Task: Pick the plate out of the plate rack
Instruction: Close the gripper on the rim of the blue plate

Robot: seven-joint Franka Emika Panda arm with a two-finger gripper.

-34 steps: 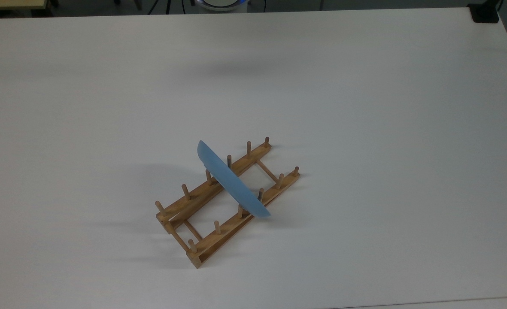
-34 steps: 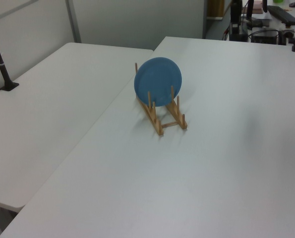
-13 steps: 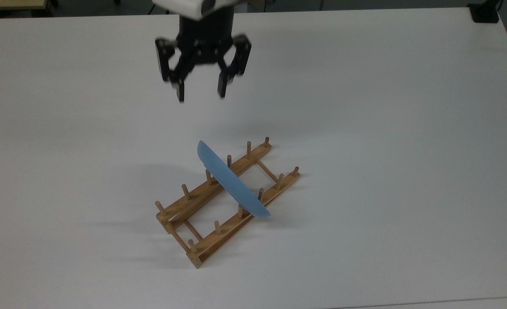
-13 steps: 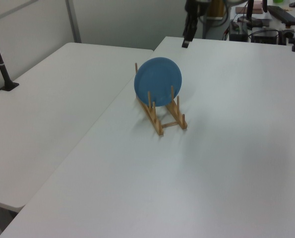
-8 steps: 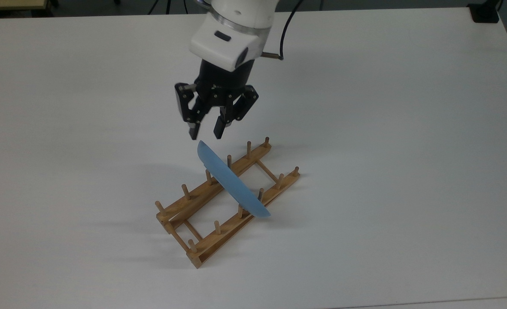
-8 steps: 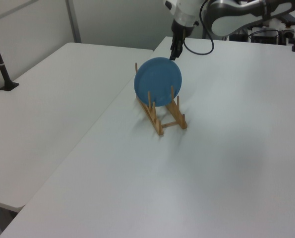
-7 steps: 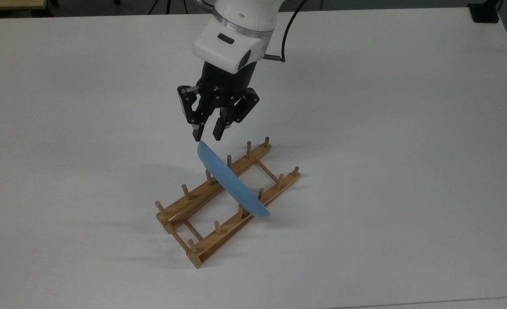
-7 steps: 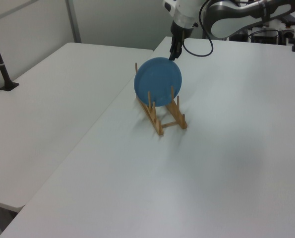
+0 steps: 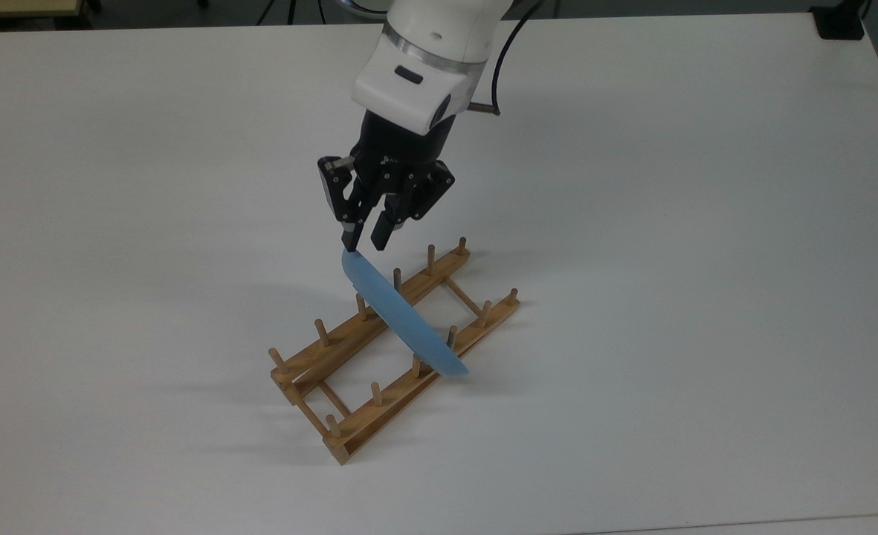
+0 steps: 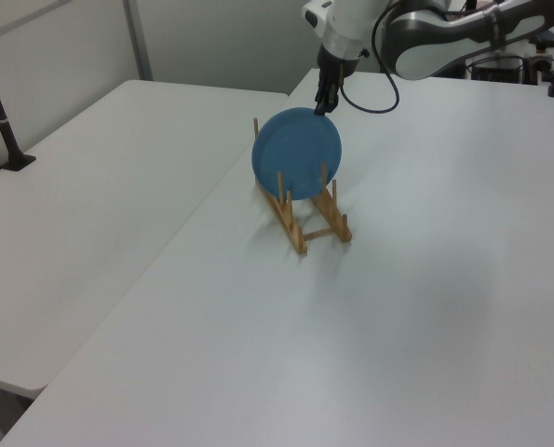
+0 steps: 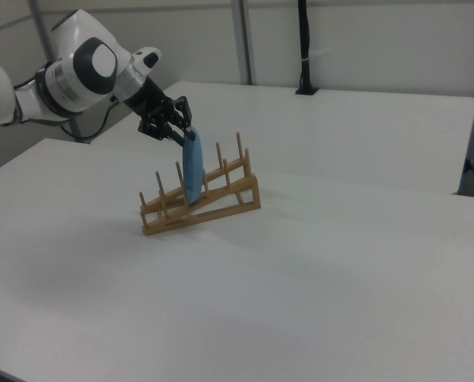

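A light-blue plate (image 9: pixel 403 321) stands on edge between the pegs of a wooden plate rack (image 9: pixel 381 411), leaning slightly. The left view shows the plate's round face (image 10: pixel 297 154) above the rack (image 10: pixel 296 234). My gripper (image 9: pixel 364 243) hangs from the white arm right at the plate's top rim, pointing down. It is open, with a narrow gap between its black fingers, and the left fingertip (image 9: pixel 349 241) is at the rim's tip. In the right view the gripper (image 11: pixel 185 135) sits just over the top edge of the plate (image 11: pixel 192 171), which stands in the rack (image 11: pixel 221 208).
The rack rests mid-table on a white tabletop (image 9: pixel 669 260). A black clamp (image 9: pixel 840 22) sits at the far right corner in the top view. A black post (image 10: pixel 2 121) stands on the neighbouring table in the left view.
The gripper came into view from the far side, dropped toward the rack and narrowed its fingers; in the last half second it moved slightly down to the plate's top rim. Plate and rack have not moved.
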